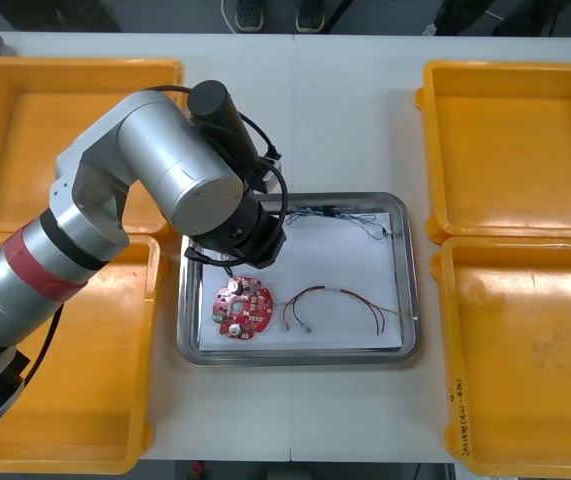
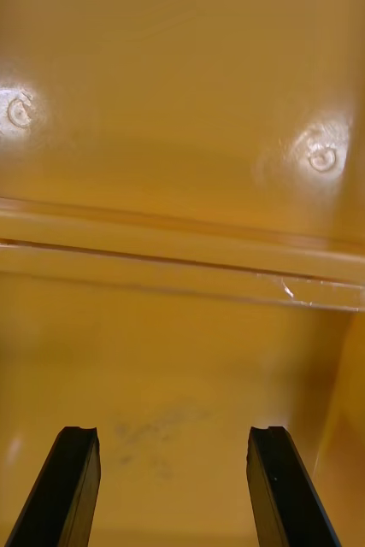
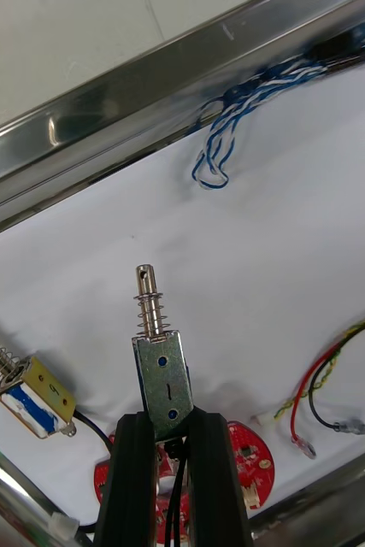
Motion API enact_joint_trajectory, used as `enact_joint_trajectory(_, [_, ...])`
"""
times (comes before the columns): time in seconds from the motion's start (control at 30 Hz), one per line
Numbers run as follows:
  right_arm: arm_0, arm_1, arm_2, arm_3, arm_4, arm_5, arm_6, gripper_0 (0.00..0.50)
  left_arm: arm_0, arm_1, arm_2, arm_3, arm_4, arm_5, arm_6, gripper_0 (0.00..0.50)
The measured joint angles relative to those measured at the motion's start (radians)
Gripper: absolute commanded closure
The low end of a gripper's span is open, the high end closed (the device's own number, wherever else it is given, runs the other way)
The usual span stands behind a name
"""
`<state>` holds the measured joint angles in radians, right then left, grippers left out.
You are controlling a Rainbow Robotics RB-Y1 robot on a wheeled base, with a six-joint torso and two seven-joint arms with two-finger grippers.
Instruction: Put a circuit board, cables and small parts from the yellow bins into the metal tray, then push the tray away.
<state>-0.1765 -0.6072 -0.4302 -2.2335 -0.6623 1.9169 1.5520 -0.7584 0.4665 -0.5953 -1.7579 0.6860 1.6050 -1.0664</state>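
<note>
1. Light counter (image 1: 305, 90) is seen from above, with yellow bins (image 1: 510, 130) set two at each side and the metal tray (image 1: 412, 300), white inside, placed between them.
2. The left arm is stretched from the left-side bins over the tray's far-left part, which is partly hidden by its wrist.
3. The left gripper (image 3: 172, 419) is clenched on a held small metal part (image 3: 161, 367), which is gripped at its lower end with its spring-wrapped pin pointed away from the fingers, over the white tray floor; whether the floor is touched cannot be told.
4. A second small metal part (image 3: 32, 397), marked with a yellow label and blue wrap, is laid in the tray close to the rim, with a black lead attached.
5. The round red circuit board (image 1: 242, 310) is laid in the tray's near-left area.
6. The red and yellow cable (image 1: 335, 295) is spread just beside the board, and the twisted blue and white cable (image 1: 350, 215) is laid along the far rim.
7. The right gripper (image 2: 173, 436) is held released, nothing between its fingers, over the floor of a right-side bin (image 2: 182, 359), near the wall shared with its neighbour.
</note>
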Motion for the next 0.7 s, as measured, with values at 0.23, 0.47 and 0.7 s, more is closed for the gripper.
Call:
enact_joint_trajectory(0.23, [0.054, 0.005, 0.000, -0.030, -0.016, 0.000, -0.049, 0.000, 0.000, 0.000, -0.021, 0.041, -0.011, -0.034, 0.000, 0.498])
enact_joint_trajectory(0.47, [0.074, 0.022, 0.000, -0.030, -0.064, 0.000, -0.197, 0.000, 0.000, -0.001, -0.024, 0.049, -0.017, -0.049, 0.000, 0.499])
enact_joint_trajectory(0.7, [0.088, 0.023, 0.000, -0.030, -0.095, 0.000, -0.254, 0.000, 0.000, -0.001, -0.029, 0.062, -0.020, -0.057, 0.000, 0.498])
